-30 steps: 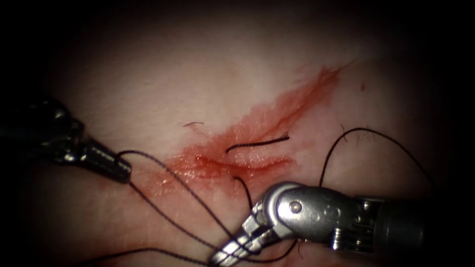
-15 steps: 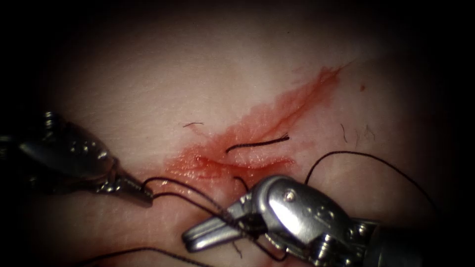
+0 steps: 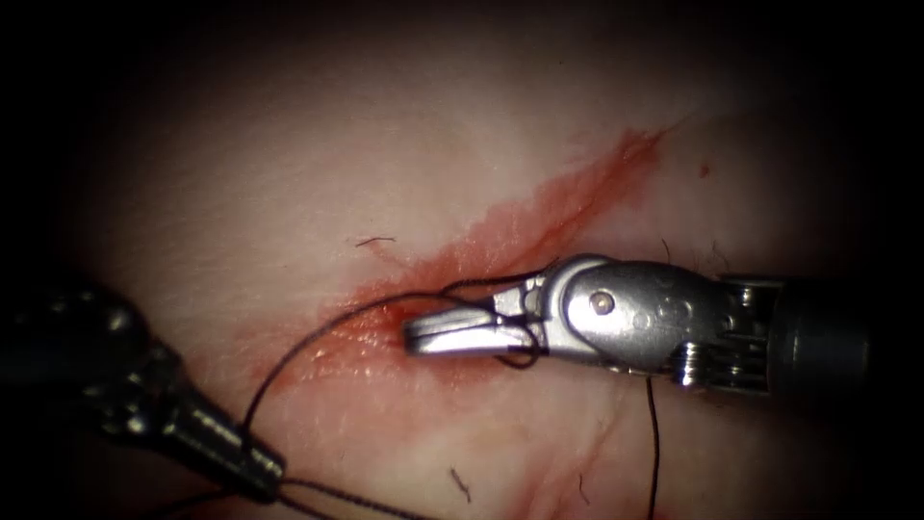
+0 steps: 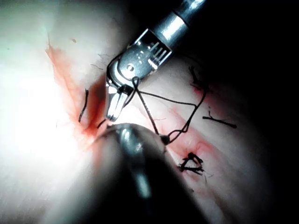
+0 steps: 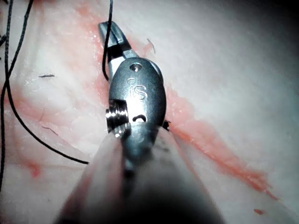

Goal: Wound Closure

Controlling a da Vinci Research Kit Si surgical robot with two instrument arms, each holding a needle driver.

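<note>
Right tool (image 3: pixel 452 332): lies across the cut (image 3: pixel 539 226); jaws together, tips over the red fluid (image 3: pixel 385 327). Whether they pinch anything I cannot tell.
Thread (image 3: pixel 318 332): wound around the base of the right tool's jaws, then arcs away to the left tool's tip.
Left tool (image 3: pixel 260 474): left of and below the right tool; jaws closed on the thread.
Second strand (image 3: pixel 653 443): drops down under the right tool's wrist.
Tissue (image 3: pixel 318 144): pale, beneath both tools.
</note>
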